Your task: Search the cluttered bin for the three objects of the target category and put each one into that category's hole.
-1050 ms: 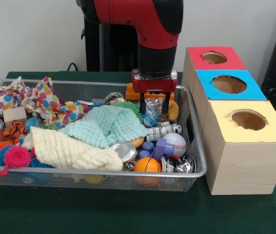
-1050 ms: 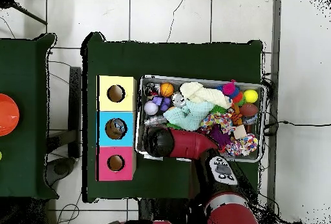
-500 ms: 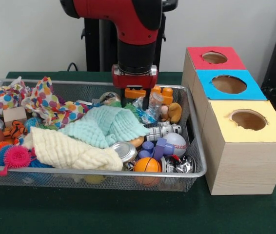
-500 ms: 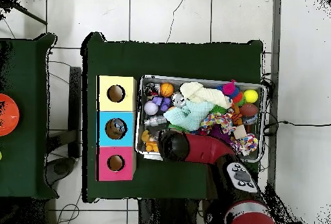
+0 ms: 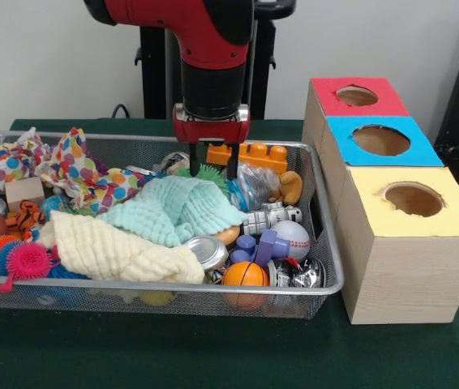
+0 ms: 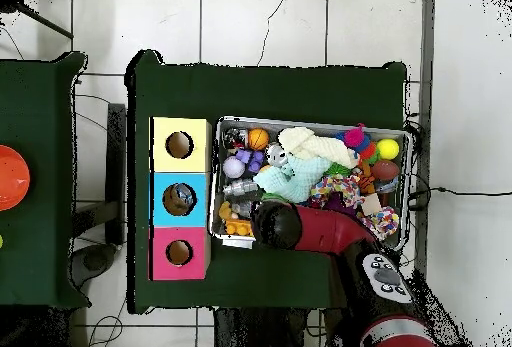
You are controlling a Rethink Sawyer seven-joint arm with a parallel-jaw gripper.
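In the front view my gripper [image 5: 212,168] hangs open over the far side of the wire bin [image 5: 132,286], its fingertips just above a green spiky toy [image 5: 211,174] and the mint cloth [image 5: 177,209]. Nothing is held between the fingers. In the front view an orange brick [image 5: 254,153] lies just behind and right of it, and a crumpled plastic bag [image 5: 254,183] sits to its right. In that view three boxes stand right of the bin: red [image 5: 327,91], blue [image 5: 343,134] and yellow [image 5: 375,212], each with a round hole. In the overhead view my arm's wrist [image 6: 275,225] covers the gripper.
The bin also holds a cream cloth [image 5: 116,250], a polka-dot cloth [image 5: 83,166], a tin can [image 5: 205,251], a basketball [image 5: 244,274], a baseball [image 5: 293,237], purple blocks [image 5: 262,245] and spiky balls [image 5: 19,258]. The overhead view shows something inside the blue box's hole [image 6: 180,199].
In the front view my gripper has moved left along the bin's far side, from over the plastic bag to above the green spiky toy. It stays open and empty.
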